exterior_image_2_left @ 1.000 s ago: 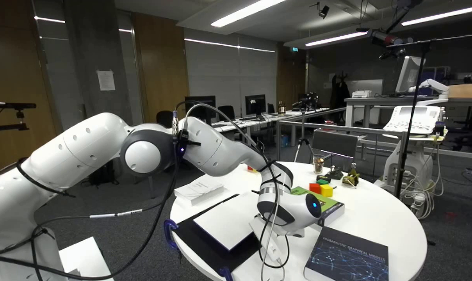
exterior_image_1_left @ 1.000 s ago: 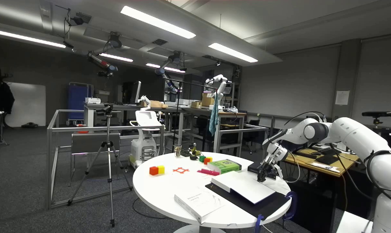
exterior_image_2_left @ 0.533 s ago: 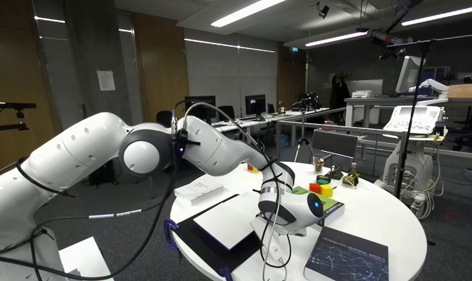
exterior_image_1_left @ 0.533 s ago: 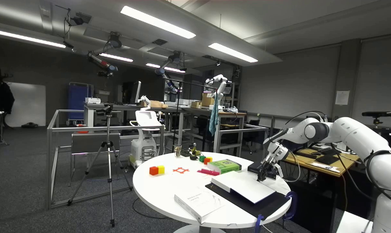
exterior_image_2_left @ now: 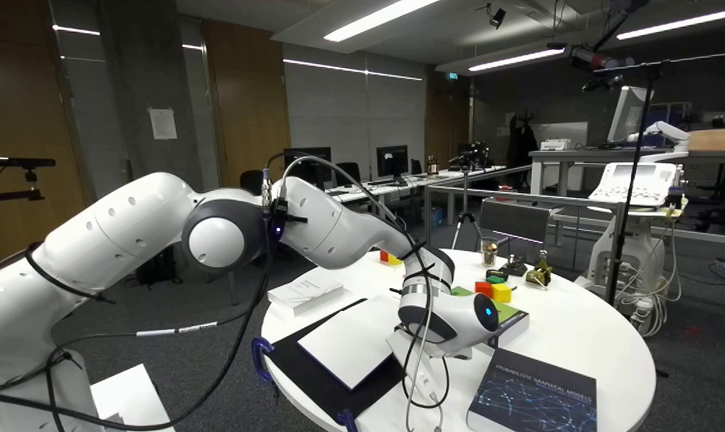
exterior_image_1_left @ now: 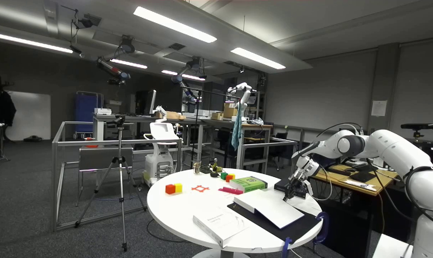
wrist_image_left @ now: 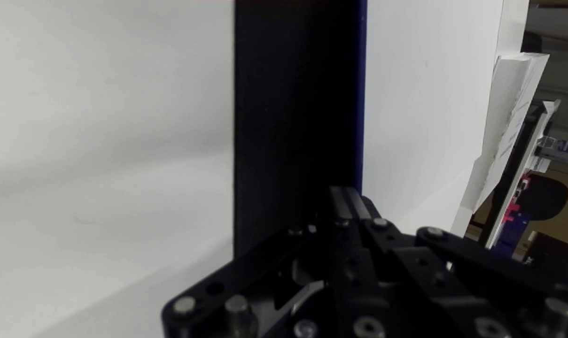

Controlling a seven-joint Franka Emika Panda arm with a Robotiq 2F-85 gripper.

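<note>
A book lies open on a black mat (exterior_image_1_left: 250,219) on the round white table (exterior_image_1_left: 198,208). Its thick white page block is on one side. Its opened cover (exterior_image_1_left: 279,209) has a white face and a dark blue edge and also shows in both the wrist view (wrist_image_left: 420,94) and an exterior view (exterior_image_2_left: 347,345). My gripper (wrist_image_left: 346,188) is shut, its pads side by side with only a thin dark line between them. The fingertips meet the cover's blue edge; I cannot tell whether they pinch it or press against it. In an exterior view the gripper (exterior_image_1_left: 285,199) is low beside the cover.
A dark book (exterior_image_2_left: 536,390) and a green book (exterior_image_1_left: 250,184) lie near the hand. A white book (exterior_image_1_left: 221,224), coloured blocks (exterior_image_1_left: 170,189), a pink piece (exterior_image_1_left: 231,190) and a glass (exterior_image_2_left: 489,252) are also on the table. Blue clamps (exterior_image_1_left: 322,227) hold the table edge.
The gripper has moved slightly toward the page block. The cover's outer edge has shifted slightly the same way. Everything else on the table looks unmoved.
</note>
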